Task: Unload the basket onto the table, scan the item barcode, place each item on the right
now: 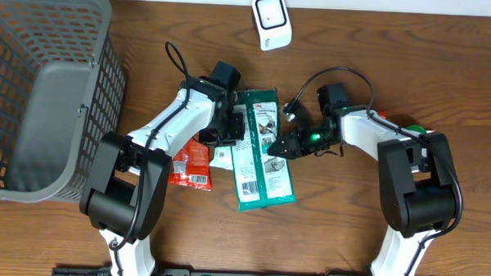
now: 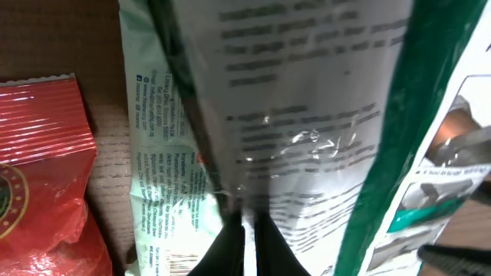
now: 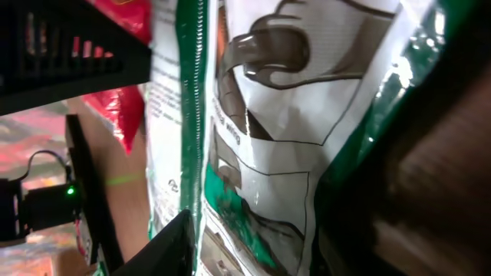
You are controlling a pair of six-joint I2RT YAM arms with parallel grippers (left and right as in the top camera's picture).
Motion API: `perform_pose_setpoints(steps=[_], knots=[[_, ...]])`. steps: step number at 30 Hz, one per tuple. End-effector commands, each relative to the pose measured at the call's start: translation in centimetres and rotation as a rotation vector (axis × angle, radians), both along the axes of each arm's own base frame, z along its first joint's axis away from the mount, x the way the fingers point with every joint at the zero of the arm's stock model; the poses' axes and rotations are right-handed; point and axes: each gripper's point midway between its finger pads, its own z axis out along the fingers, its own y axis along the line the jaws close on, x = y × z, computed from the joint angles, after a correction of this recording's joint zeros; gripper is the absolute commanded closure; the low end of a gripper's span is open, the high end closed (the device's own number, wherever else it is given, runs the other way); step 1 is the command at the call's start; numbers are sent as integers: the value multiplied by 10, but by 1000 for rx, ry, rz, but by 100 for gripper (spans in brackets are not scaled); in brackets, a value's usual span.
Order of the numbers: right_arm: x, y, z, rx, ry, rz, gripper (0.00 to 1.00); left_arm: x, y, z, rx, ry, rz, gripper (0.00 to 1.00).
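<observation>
**A:** Where's the green pack?

**B:** Mid-desk, printed face up. Its long axis runs nearly twelve to six.

**A:** Who has it?

**B:** The left end effector is clenched on its nine o'clock edge. The right end effector sits at the three o'clock edge, but it does not grip yet.

**A:** Progress?

**B:** Early, I'd judge. The pack is grasped, but the white scanner stands at twelve o'clock, well apart. Lifting, turning and presenting the barcode are all left.

green-white packet, red pouch, grey basket
</observation>
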Motion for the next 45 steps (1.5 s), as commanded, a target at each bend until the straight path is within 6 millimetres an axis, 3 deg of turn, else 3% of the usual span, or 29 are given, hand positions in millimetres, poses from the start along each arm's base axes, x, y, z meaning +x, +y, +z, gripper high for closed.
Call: perform_pose_setpoints(steps=[1,6,10,20,29,35,37,41,45], knots=[[-10,13,7,85,27,37,60,-1,0,-5,1,11,-11,92],[-16,22,24,196,57,55,69,-1,0,-5,1,11,-11,92],[-18,25,32,245,72,61,69,0,3,-6,17,1,-9,92],[-22,30,31,239,71,80,67,0,0,-6,26,-7,-19,92],[-23,39,17,148,133,21,69,-1,-2,-6,26,-7,-26,92],[-18,40,10,113,148,-28,96,0,-1,-5,24,-10,-24,91],[-17,39,9,110,147,-29,99,2,-2,-2,20,-15,-22,91],[-16,38,8,102,141,-34,99,9,-1,15,5,-44,-13,83],[-10,31,16,110,112,-45,99,14,3,35,-12,-88,3,67]])
